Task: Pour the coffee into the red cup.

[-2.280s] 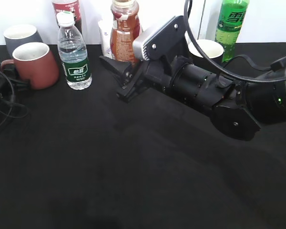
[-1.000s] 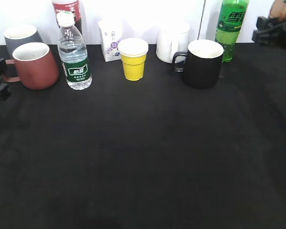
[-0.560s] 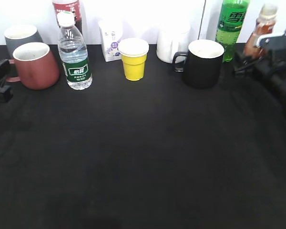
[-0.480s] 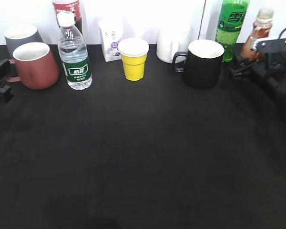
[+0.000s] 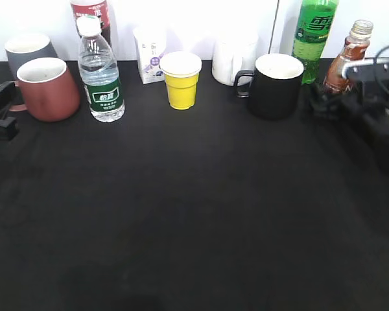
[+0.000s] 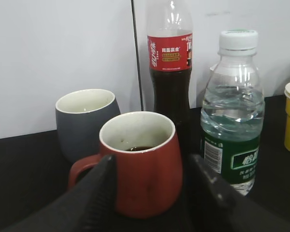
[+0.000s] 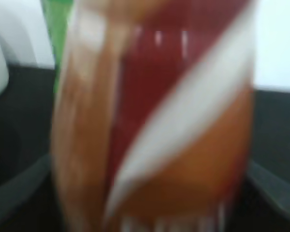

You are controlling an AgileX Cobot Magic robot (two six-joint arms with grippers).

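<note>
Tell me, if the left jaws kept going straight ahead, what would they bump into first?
Most likely the red cup. In the left wrist view it sits right in front, beyond the open jaws of the left gripper, and is wider than the gap between them. The grey cup stands behind it.

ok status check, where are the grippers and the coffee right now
Left gripper open in front of the red cup, dark liquid in the cup. Right gripper at the coffee bottle far right, grip unclear. Black mug beside it.
</note>
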